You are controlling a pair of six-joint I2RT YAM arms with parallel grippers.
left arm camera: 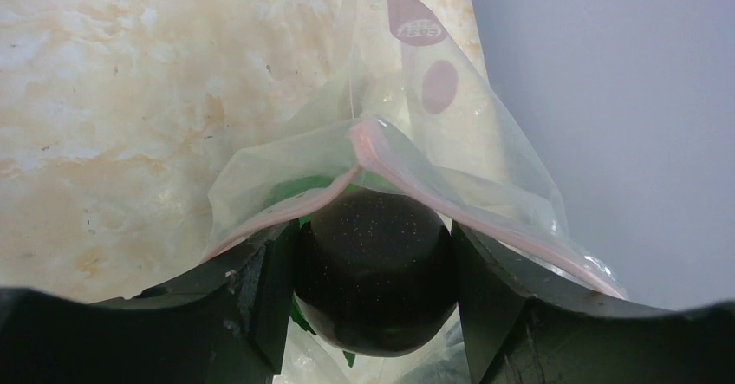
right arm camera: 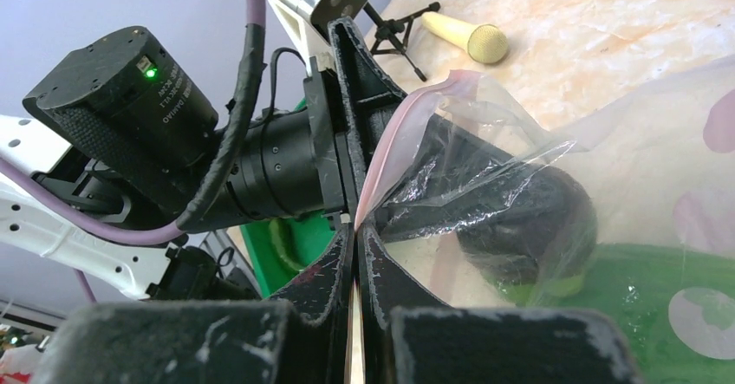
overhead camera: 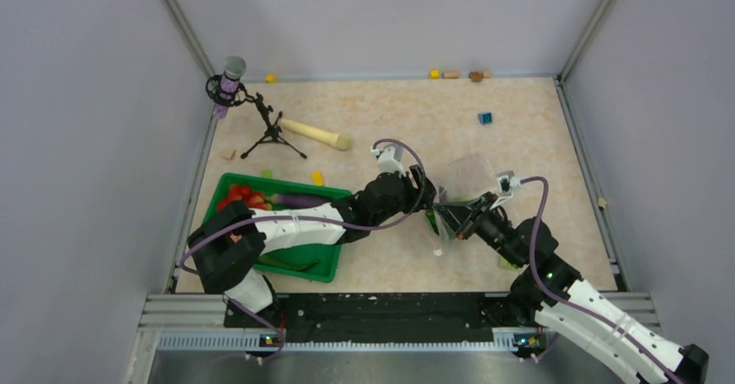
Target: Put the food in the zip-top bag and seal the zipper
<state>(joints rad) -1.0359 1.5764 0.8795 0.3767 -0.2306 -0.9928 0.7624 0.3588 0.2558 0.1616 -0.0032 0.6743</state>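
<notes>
Inside the zip-top bag point(left arm camera: 490, 133) mouth the left gripper point(left arm camera: 373, 232), half spread, clamps a dark round fruit point(left arm camera: 374, 293); the right gripper point(right arm camera: 356, 232) pinches tight on the zipper point(right arm camera: 387, 146)

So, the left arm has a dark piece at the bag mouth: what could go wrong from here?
1. The zipper drapes over the dark piece in the left fingers; pulling back might snag it.
2. The right fingers pinch only the zipper's thin edge; a push could tug the bag free.
</notes>
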